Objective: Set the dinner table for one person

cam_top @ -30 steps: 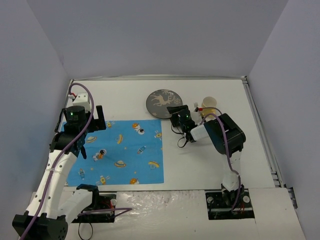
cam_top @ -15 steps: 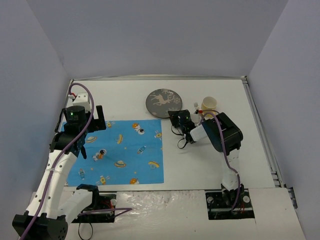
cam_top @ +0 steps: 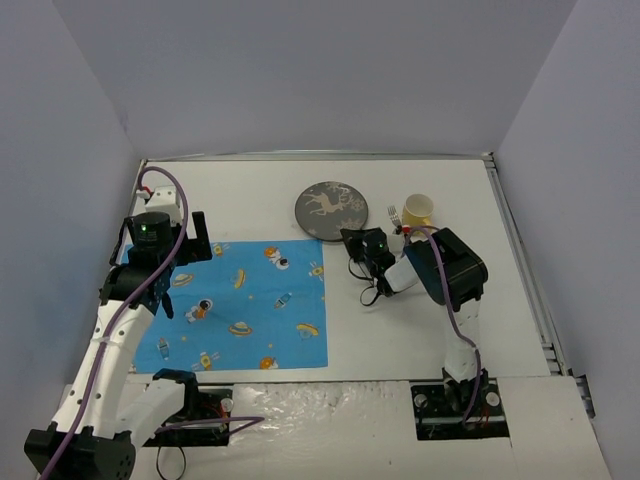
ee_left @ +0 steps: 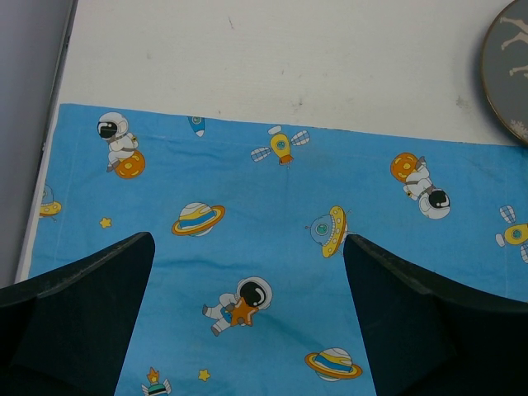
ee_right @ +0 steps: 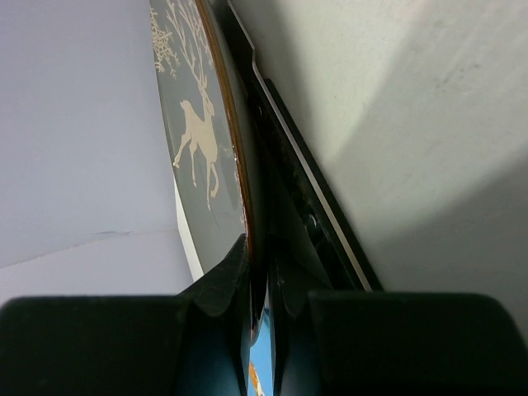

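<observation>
Hazards and blind spots, read left to right across the overhead view. At left, the left gripper (ee_left: 247,247) hangs wide open over the blue placemat (cam_top: 240,305), holding nothing; we judge it no threat unless it descends and rucks the cloth. At upper centre, the dark plate (cam_top: 330,208) lies on the white dinner table (cam_top: 400,320), which fills the middle of the view. The plate sits just beyond the placemat's far right corner. The right gripper (ee_right: 262,256) is closed narrowly on the plate's near rim. We judge this thin edge pinch the main risk: on lifting, the plate could pivot or slip free, and if dragged it could catch the cloth's edge. Further right, the fork (cam_top: 394,214) and yellow cup (cam_top: 418,208) stand near the right arm, whose elbow or cable could knock them. We cannot tell how deep the pinch reaches or whether the plate is clear of the table; the fork's handle is hidden behind the arm.
</observation>
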Controlling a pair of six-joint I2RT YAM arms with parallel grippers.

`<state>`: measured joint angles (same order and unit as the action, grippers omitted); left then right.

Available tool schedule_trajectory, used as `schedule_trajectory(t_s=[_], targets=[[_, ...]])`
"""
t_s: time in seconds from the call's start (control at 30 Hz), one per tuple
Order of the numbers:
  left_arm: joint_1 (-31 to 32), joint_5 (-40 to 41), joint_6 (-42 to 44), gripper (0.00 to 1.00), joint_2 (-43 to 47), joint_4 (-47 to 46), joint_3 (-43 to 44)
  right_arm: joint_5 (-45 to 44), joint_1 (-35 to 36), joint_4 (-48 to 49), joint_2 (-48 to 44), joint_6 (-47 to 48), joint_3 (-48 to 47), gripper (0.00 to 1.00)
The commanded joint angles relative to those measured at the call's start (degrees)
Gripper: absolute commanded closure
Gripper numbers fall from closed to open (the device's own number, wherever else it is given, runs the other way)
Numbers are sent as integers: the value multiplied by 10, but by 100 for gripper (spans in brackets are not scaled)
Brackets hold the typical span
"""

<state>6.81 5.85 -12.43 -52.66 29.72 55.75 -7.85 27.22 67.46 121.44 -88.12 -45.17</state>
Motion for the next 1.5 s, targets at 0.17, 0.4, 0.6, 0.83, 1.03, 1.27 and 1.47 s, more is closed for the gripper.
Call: schedule_trajectory(t_s=[0.17, 0.4, 0.6, 0.83, 1.03, 1.27, 1.47], targets=[[3, -1, -1, 3, 5, -29, 10, 53, -17, 105, -124, 65, 31, 100], [3, -15, -15, 3, 7, -22, 22, 164, -28, 137, -157, 90, 39, 100], [3, -17, -20, 3, 20, 2, 48, 252, -27, 122, -195, 124, 31, 100], [3, -34, -26, 3, 25, 41, 81, 392, -9, 5, -216, 161, -28, 100], [3, -29, -27, 3, 33, 92, 123, 451, 46, -77, -210, 220, -69, 100], [3, -29, -27, 3, 47, 102, 129, 480, 125, -131, -162, 275, -134, 100], [4, -26, -31, 3, 57, 103, 113, 488, 176, -129, -96, 271, -196, 100]])
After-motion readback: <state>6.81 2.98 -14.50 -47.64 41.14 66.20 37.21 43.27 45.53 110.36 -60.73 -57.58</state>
